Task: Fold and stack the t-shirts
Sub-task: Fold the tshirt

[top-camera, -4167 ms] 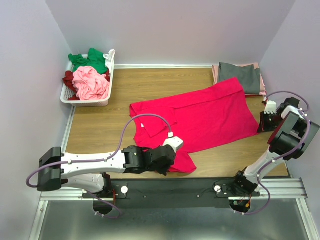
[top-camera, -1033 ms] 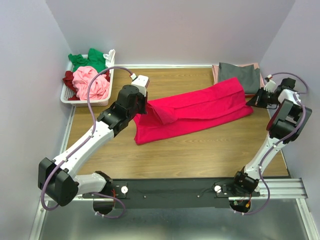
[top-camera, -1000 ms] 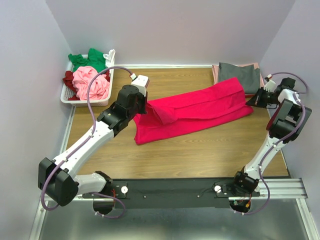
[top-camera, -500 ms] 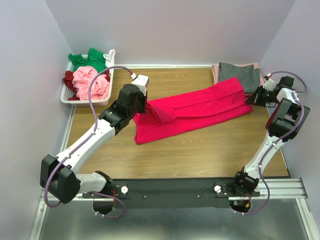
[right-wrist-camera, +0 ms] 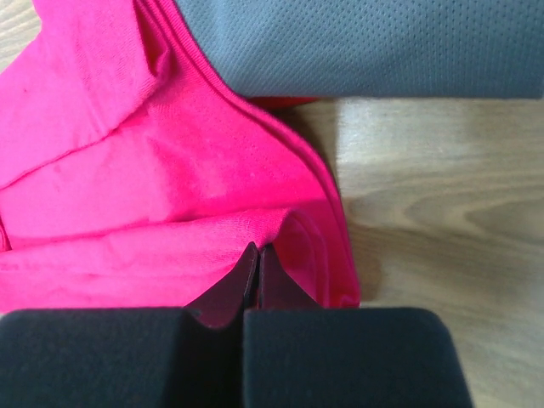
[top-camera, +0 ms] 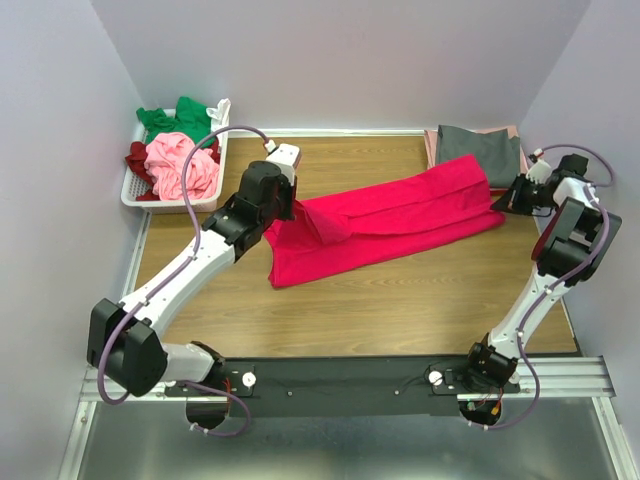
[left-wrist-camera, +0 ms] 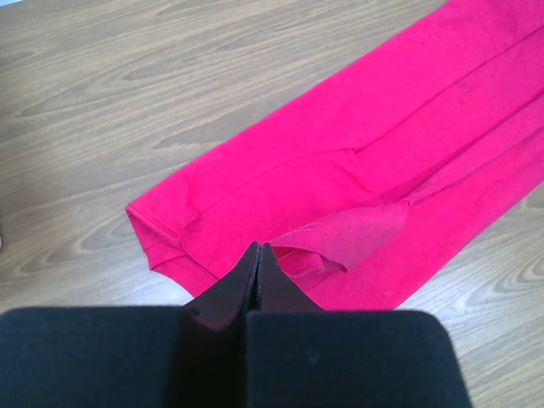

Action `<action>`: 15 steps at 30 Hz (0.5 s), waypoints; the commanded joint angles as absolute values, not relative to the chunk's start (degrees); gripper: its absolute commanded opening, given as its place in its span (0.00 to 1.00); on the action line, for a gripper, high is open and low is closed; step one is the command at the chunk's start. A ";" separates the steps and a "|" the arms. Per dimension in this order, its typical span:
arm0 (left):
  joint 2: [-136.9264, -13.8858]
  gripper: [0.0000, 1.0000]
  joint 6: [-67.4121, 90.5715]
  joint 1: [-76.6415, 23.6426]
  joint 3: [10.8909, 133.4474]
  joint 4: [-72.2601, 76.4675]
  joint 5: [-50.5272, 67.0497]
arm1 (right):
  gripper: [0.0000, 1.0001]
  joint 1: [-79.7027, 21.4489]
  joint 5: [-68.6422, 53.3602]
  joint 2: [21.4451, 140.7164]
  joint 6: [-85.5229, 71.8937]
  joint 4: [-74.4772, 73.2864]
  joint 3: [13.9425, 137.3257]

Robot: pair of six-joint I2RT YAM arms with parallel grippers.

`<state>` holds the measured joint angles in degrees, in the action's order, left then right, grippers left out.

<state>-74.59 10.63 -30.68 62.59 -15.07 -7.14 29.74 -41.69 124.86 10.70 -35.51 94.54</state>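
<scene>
The crimson-pink t-shirt [top-camera: 400, 225] lies folded lengthwise into a long band across the wooden table, with a sleeve flap turned over near its left end. My left gripper [top-camera: 287, 207] is at that left end; in the left wrist view it [left-wrist-camera: 257, 246] is shut, with the hem of the flap [left-wrist-camera: 348, 238] running into its tips. My right gripper [top-camera: 508, 198] is at the band's right end, shut on a fold of the shirt [right-wrist-camera: 127, 187] that drapes over its tips [right-wrist-camera: 257, 248].
A folded grey t-shirt [top-camera: 480, 150] lies on a dusty pink one [top-camera: 430, 148] at the back right, right beside my right gripper. A white slatted basket [top-camera: 170, 203] at the back left holds green [top-camera: 180, 120], light pink [top-camera: 180, 165] and maroon [top-camera: 138, 158] tees.
The near half of the shirt has been carried over onto the far half, making a narrow band. In the last second my left arm has shifted slightly up and right; the shirt has hardly moved.
</scene>
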 commanded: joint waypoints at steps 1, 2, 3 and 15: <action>-75.67 0.00 9.23 -30.06 65.21 -13.18 -5.89 | 0.00 29.79 -38.50 120.68 9.93 -33.31 92.82; -76.11 0.00 9.14 -30.06 65.56 -13.10 -5.98 | 0.00 29.79 -38.32 120.33 9.84 -33.14 92.55; -76.29 0.00 8.97 -29.88 65.83 -13.10 -5.89 | 0.00 29.79 -37.80 119.63 9.67 -32.79 91.94; -79.63 0.00 8.17 -28.57 67.24 -11.95 -5.63 | 0.00 30.67 -36.30 116.54 8.44 -30.50 88.33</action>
